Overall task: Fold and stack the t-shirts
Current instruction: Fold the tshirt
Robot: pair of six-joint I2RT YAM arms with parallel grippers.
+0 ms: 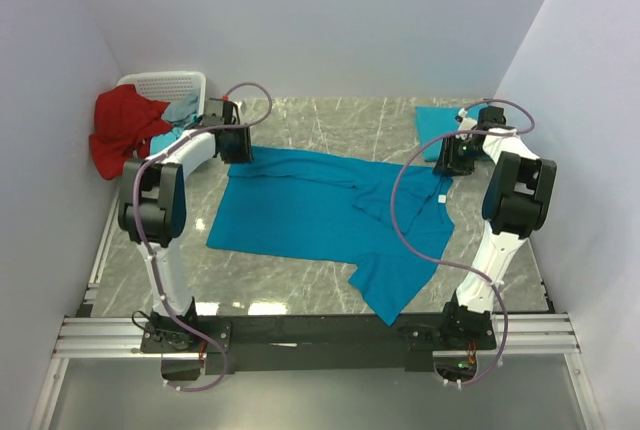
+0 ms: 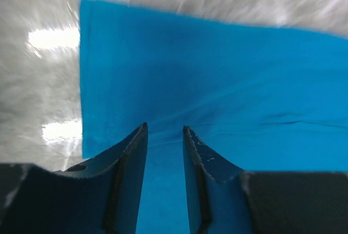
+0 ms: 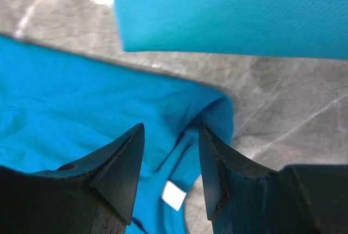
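A teal-blue t-shirt (image 1: 310, 210) lies spread across the marble table, its collar toward the right and a sleeve hanging toward the near edge. My left gripper (image 1: 236, 150) hovers over its far left corner. In the left wrist view it (image 2: 165, 126) is open, with flat cloth (image 2: 217, 81) showing below the gap. My right gripper (image 1: 452, 162) is at the collar end. In the right wrist view it (image 3: 171, 126) is open above the collar fold and white label (image 3: 174, 195). A second t-shirt, folded (image 1: 437, 122), lies at the back right, just beyond the right fingers (image 3: 234, 11).
A white basket (image 1: 165, 82) stands in the back left corner, holding a red cloth (image 1: 122, 125) and a pale blue one (image 1: 183, 108). White walls close in the table on three sides. Bare marble (image 1: 330, 120) shows behind the spread shirt.
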